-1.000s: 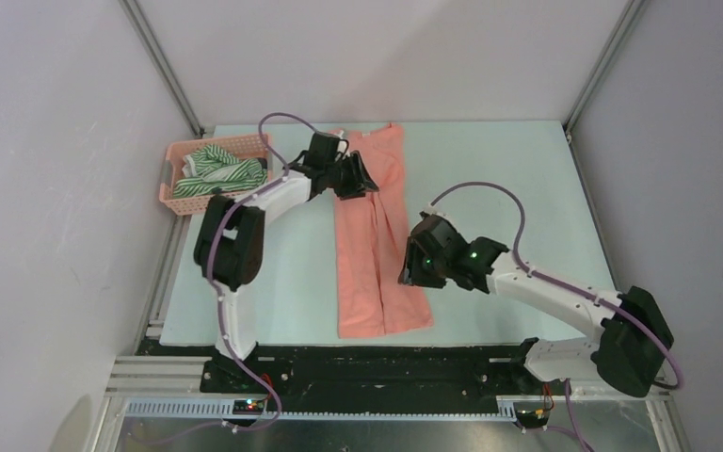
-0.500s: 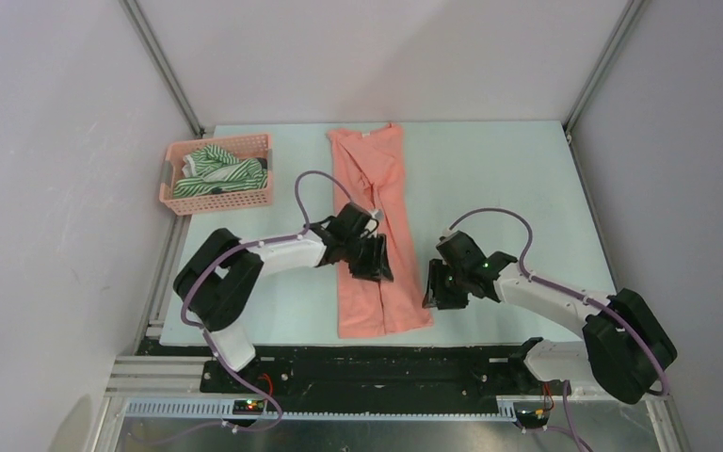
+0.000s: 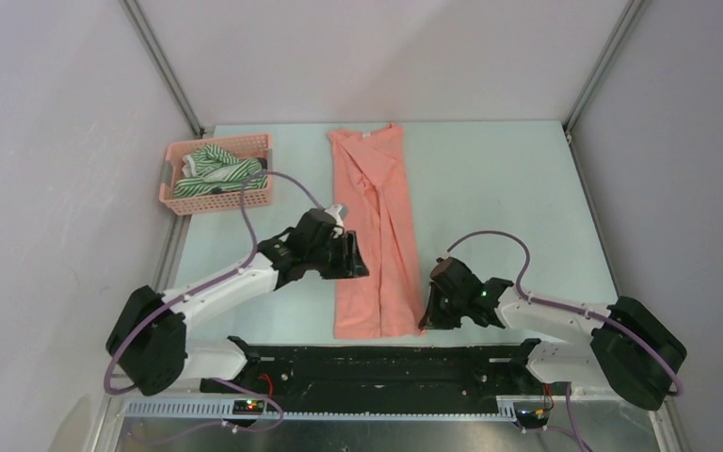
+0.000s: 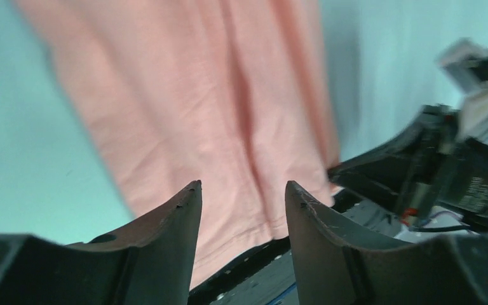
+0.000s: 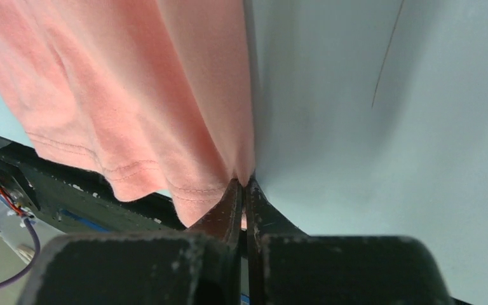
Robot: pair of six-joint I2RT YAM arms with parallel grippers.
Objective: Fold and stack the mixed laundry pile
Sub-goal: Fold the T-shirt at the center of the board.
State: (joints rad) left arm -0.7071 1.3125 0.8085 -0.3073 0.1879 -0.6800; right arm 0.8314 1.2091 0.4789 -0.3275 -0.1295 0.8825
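Note:
A salmon-pink shirt (image 3: 377, 217) lies as a long narrow strip down the middle of the table, collar at the far end. My right gripper (image 3: 428, 311) is at the strip's near right corner, shut on the shirt's right edge (image 5: 244, 166); cloth shows pinched between the jaws. My left gripper (image 3: 356, 264) hovers over the strip's left side, a little short of the hem. It is open with nothing between its fingers (image 4: 187, 210); the pink cloth (image 4: 229, 114) lies below them. The green-and-white striped garment (image 3: 215, 169) sits in the basket.
A pink plastic lattice basket (image 3: 171, 184) stands at the table's far left. A dark garment (image 3: 256, 167) peeks out at the basket's right side. The table's black near edge rail (image 3: 377, 353) runs just below the shirt's hem. White walls enclose the table.
My left arm swung from the shirt's collar end down toward the near hem. My right gripper slid to the near right corner and shut on the shirt's edge.

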